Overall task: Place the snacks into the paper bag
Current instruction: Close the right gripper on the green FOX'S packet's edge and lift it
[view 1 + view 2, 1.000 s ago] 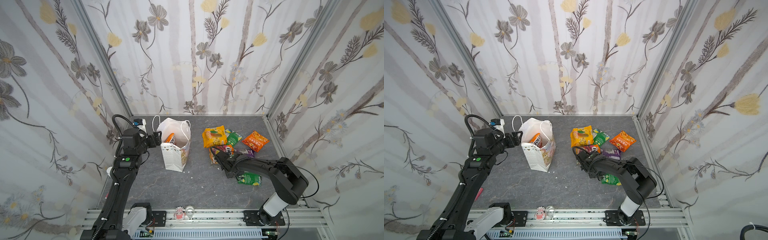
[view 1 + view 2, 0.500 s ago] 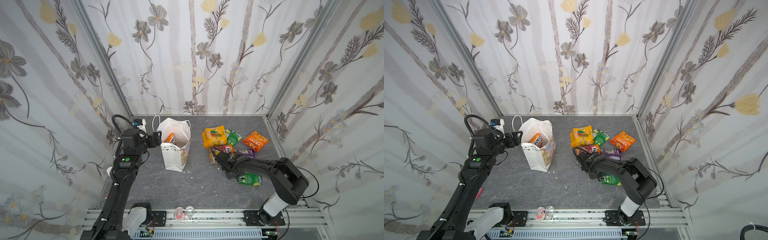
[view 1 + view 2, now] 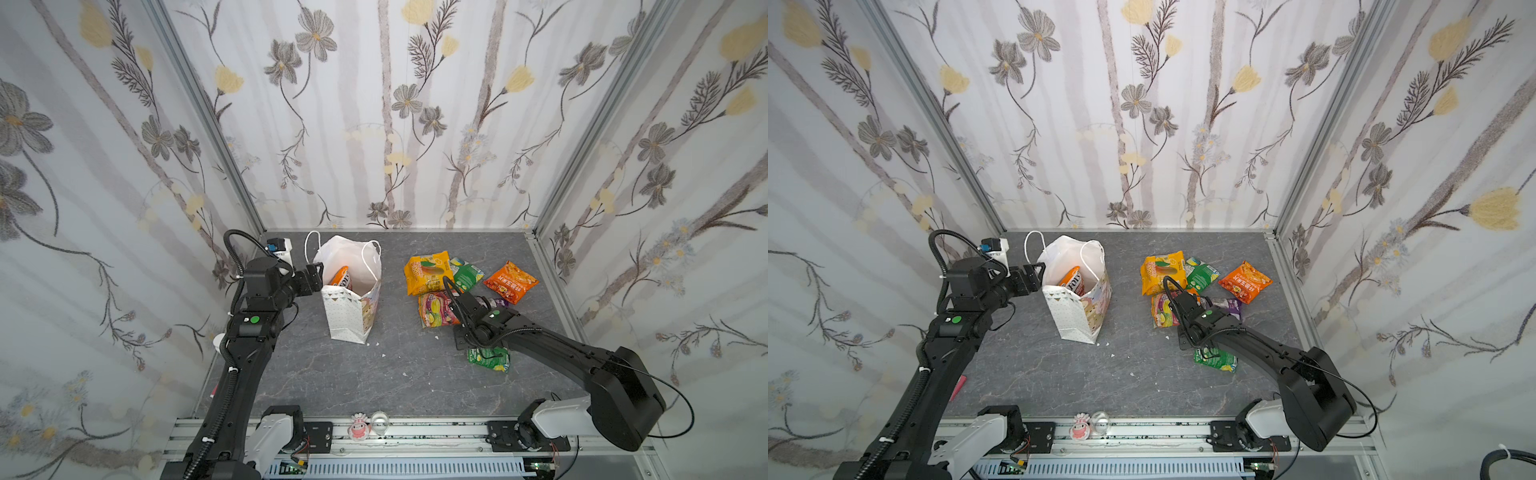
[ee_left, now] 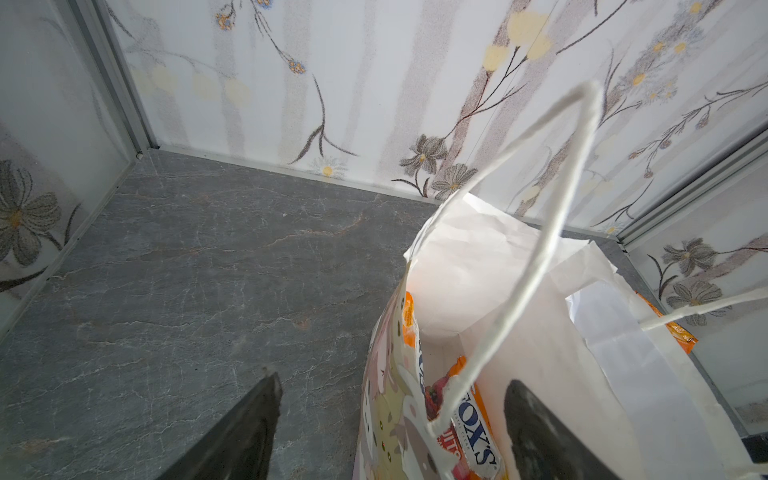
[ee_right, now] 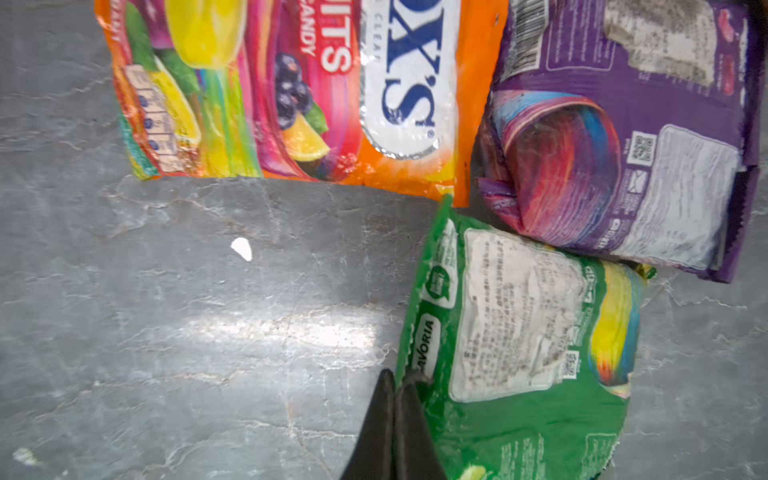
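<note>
The white paper bag [image 3: 351, 307] [image 3: 1075, 318] stands open at the left. A FOX'S packet [image 3: 341, 277] [image 4: 478, 432] sits inside it. My left gripper [image 3: 316, 276] [image 4: 392, 380] is open at the bag's rim [image 4: 415, 257], both fingers outside. More snacks lie on the right: a yellow-orange packet [image 3: 427, 272], a green one [image 3: 467, 274], an orange chip bag [image 3: 510, 282], a FOX'S packet [image 5: 291, 91] and a purple one [image 5: 623, 145]. My right gripper [image 5: 399, 378] [image 3: 471, 343] is shut on the edge of the near green packet [image 5: 519, 340] [image 3: 490, 359].
Flowered walls close in the grey stone floor [image 3: 374, 374] on three sides. Small white crumbs [image 5: 242, 249] lie on the floor. A little figurine [image 3: 359, 428] and a clear cup sit on the front rail. Bare floor separates the bag from the snack pile.
My right gripper's jaws have closed onto the edge of the near green packet. The left arm and the bag have not moved.
</note>
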Controlling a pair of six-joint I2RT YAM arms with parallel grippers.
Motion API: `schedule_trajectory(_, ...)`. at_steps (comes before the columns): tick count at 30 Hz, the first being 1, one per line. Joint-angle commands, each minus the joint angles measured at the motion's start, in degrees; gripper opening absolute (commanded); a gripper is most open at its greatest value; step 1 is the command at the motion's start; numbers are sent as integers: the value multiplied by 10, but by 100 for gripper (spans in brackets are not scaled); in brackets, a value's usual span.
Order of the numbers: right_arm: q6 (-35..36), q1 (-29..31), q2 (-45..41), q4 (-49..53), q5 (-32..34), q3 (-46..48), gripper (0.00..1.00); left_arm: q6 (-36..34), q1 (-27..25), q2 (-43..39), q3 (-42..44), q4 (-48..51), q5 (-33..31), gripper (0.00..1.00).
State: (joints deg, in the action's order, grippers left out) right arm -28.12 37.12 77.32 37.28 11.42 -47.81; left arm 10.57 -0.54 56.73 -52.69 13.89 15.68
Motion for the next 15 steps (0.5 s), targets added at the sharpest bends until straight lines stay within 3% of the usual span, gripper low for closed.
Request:
schedule_trajectory(1, 17, -6, -33, -49, -63, 13, 0, 1, 1, -1, 0, -18, 7, 84)
schedule_trajectory(9, 31, -39, -117, -96, -165, 41, 0, 2, 1, -5, 2, -23, 18, 84)
schedule_trajectory(12, 31, -42, -133, -100, -142, 42, 0, 3, 1, -6, 1, -25, 23, 84)
schedule_trajectory(15, 34, -41, -149, -116, -177, 63, 0, 4, 1, -5, 2, -26, 24, 84)
